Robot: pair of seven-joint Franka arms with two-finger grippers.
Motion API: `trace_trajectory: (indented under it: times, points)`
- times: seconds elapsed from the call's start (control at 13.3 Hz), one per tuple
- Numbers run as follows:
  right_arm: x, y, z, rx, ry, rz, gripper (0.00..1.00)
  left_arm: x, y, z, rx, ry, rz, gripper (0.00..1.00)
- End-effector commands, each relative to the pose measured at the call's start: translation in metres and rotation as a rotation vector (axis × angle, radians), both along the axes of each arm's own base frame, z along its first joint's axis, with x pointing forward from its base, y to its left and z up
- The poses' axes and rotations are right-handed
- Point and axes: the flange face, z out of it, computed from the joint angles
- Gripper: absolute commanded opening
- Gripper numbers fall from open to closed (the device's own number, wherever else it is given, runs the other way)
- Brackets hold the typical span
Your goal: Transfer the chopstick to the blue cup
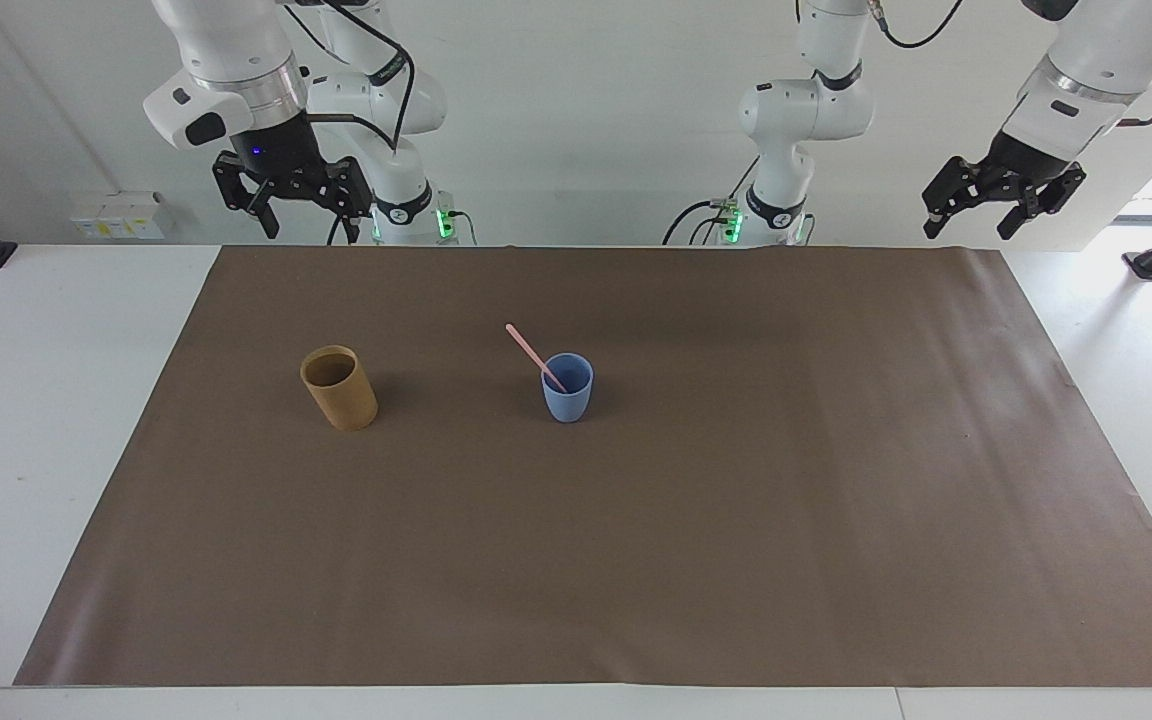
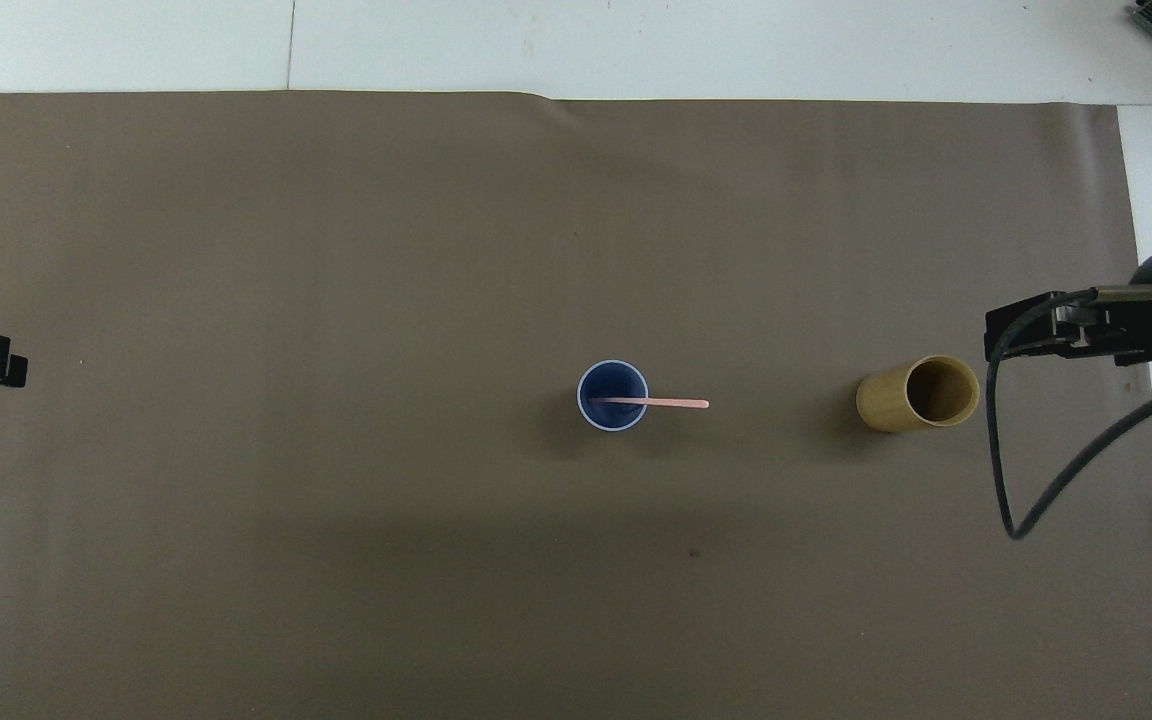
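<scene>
The thin pale-pink chopstick (image 1: 535, 358) stands slanted inside the small light-blue tapered cup (image 1: 567, 388), its lower end down in the cup and its upper end leaning out over the rim toward the right arm's end of the table, pointing at the taller tan-brown cylindrical cup (image 1: 338, 387), which stands upright and well apart from the blue one on the brown paper mat (image 1: 636, 560). Judged from this, the transfer itself is done and the step in hand is the retreat, so doing it well means leaving the standing things alone. The right gripper (image 1: 291, 200) hangs high over the mat toward the right arm's end, fingers spread wide and holding nothing; in the overhead view its black body shows just beside the tan-brown cup's mouth, but the facing view shows it far above the cup. The left gripper (image 1: 1001, 195) waits raised toward the left arm's end of the mat, jaws likewise apart and empty. A good finish keeps both grippers high and clear, with no sweep low across the tan-brown cup and no dangling cable (image 2: 1026, 500) dragged over it. The chopstick leans on the blue cup's rim and the cup looks light, so any knock to the mat or table could tip it; slow, upward-first motion seems the safest way out.
</scene>
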Motion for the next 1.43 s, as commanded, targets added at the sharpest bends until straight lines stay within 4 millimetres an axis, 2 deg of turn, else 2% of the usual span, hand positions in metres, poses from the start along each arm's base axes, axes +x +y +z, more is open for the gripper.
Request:
trace_trajectory:
  times: [0.0,1.35]
  points:
    - [-0.0012,-0.0059,-0.0024,-0.001,0.018,0.014,1.0,-0.005,0.0012,0.0055,-0.004,-0.006,0.011,1.0]
    - [-0.0001,-0.0089,-0.0006,0.016,0.005,-0.002,1.0,-0.005,0.0012,0.0055,-0.004,-0.006,0.011,1.0]
